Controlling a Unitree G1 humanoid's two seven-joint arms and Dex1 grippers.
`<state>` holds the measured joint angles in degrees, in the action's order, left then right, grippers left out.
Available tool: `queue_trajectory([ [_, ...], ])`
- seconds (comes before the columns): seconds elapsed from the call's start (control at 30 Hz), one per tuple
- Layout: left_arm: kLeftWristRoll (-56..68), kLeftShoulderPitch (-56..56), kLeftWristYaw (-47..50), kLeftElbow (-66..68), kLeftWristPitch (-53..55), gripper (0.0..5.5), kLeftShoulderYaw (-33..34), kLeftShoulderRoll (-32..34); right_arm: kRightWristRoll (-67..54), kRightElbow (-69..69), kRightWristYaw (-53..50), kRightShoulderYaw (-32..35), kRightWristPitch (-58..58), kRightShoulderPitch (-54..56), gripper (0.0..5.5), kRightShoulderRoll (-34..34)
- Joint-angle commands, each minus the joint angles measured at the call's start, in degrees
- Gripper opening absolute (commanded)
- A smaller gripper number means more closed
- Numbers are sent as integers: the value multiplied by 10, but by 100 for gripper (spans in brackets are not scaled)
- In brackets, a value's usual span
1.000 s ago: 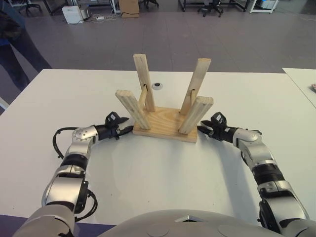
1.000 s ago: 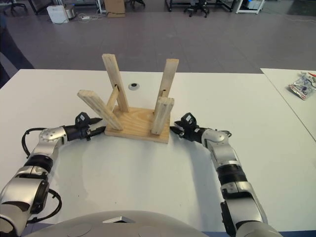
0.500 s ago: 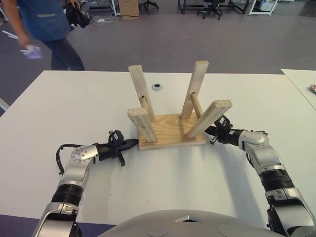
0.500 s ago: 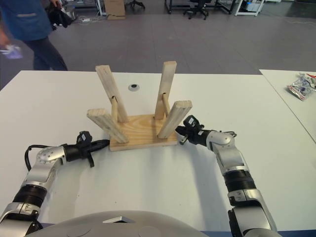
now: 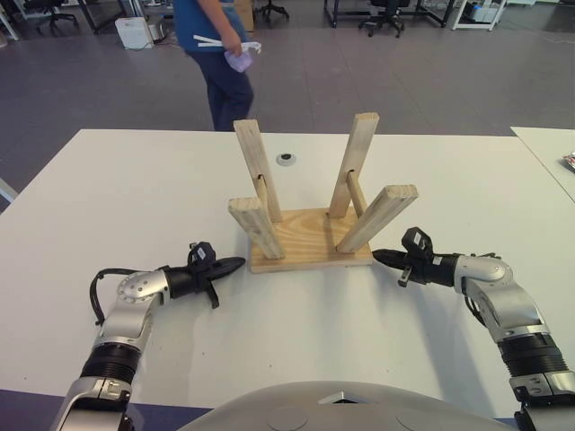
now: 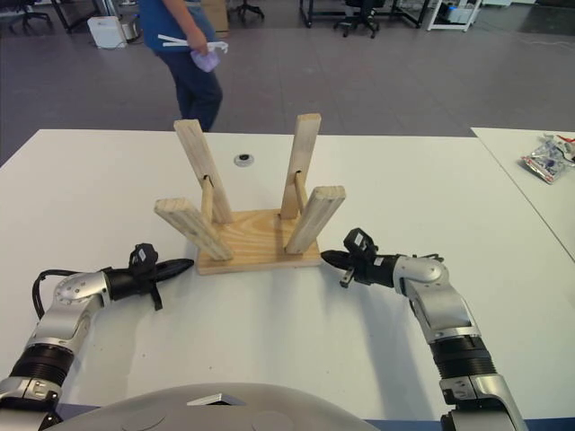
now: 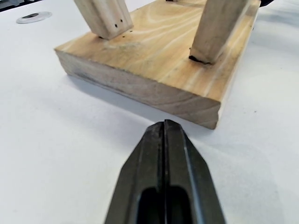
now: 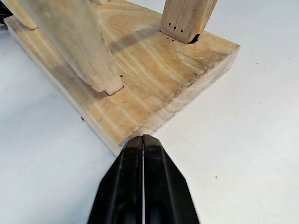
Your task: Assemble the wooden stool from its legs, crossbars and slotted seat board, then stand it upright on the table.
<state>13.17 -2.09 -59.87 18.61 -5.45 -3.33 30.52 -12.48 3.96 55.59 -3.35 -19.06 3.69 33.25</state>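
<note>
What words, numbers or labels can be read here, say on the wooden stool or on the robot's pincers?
No text can be read anywhere.
Seat board: bare wood grain, no print.
Left pincer and right pincer: black, small white labels too small to read.
Packet on the neighbouring table: printed, but too small to read.

White desk [image 5: 108, 180], round grommet [image 5: 286, 158] at far centre. Grey floor [image 5: 404, 81] beyond. Second white table [image 5: 548, 148] right. Far: office chairs [image 5: 386, 13], white box [image 5: 133, 31] far left.
</note>
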Motion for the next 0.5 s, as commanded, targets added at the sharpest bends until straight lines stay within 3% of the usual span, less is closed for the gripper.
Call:
queue_trajectory([
  [0.03,-10,-4,-4,-18,12,2,-14,1,-2,-6,-3,-3,-5,-8,0,3],
  [0.5,-4,23,10,-81,32,2,-48,-20,-32,-99,18,-37,-44,-18,0,-12],
])
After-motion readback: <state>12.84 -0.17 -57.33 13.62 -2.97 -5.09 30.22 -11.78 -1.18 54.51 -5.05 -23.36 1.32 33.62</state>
